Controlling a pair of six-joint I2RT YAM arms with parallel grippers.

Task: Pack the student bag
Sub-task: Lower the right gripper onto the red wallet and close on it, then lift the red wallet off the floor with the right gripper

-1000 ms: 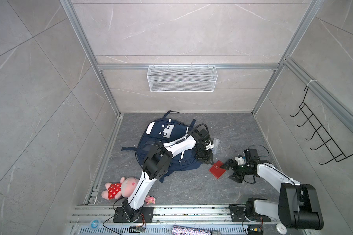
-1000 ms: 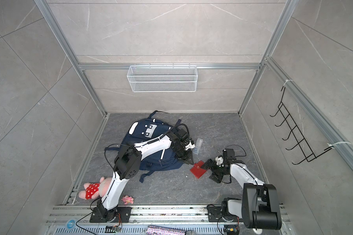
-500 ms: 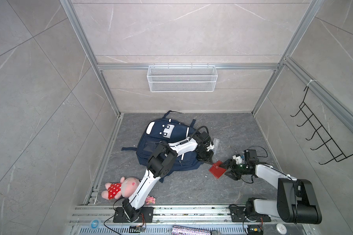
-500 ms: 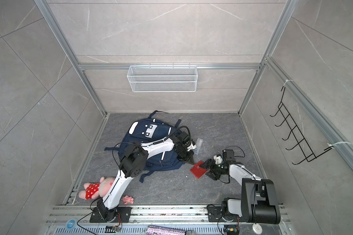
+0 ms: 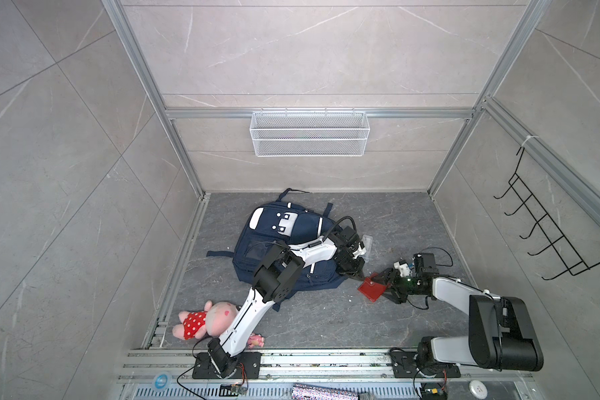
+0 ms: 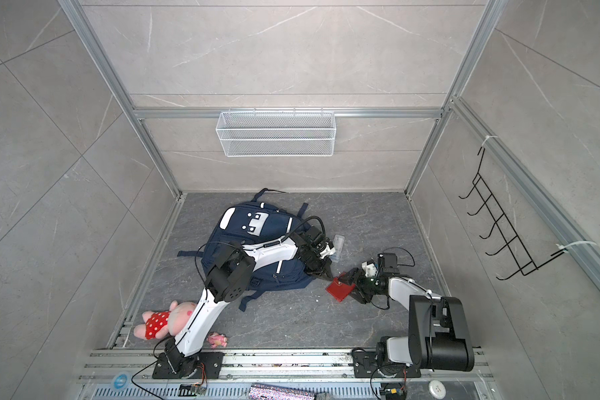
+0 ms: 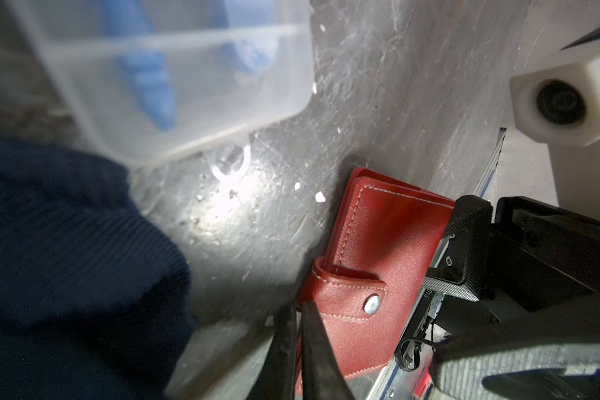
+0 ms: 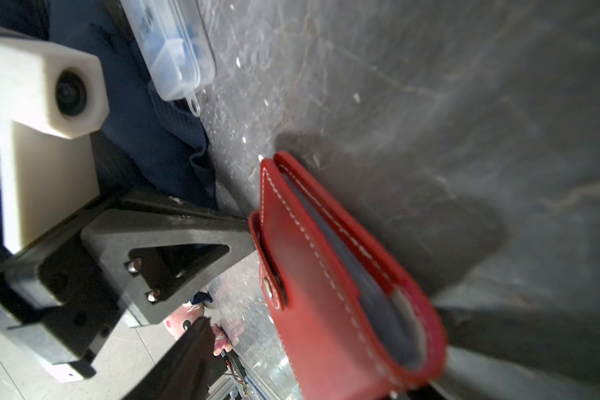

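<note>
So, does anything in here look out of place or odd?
The red wallet stands out: it is tilted up at an angle rather than lying flat, inside the open right pincer, with the closed left pincer at its snap strap. A plush toy also lies partly behind the left arm.

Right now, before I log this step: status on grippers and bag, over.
Right gripper open around red wallet; left gripper pinches its strap. Student bag flat on floor, wallet outside it. Clear case lies beside bag.
</note>
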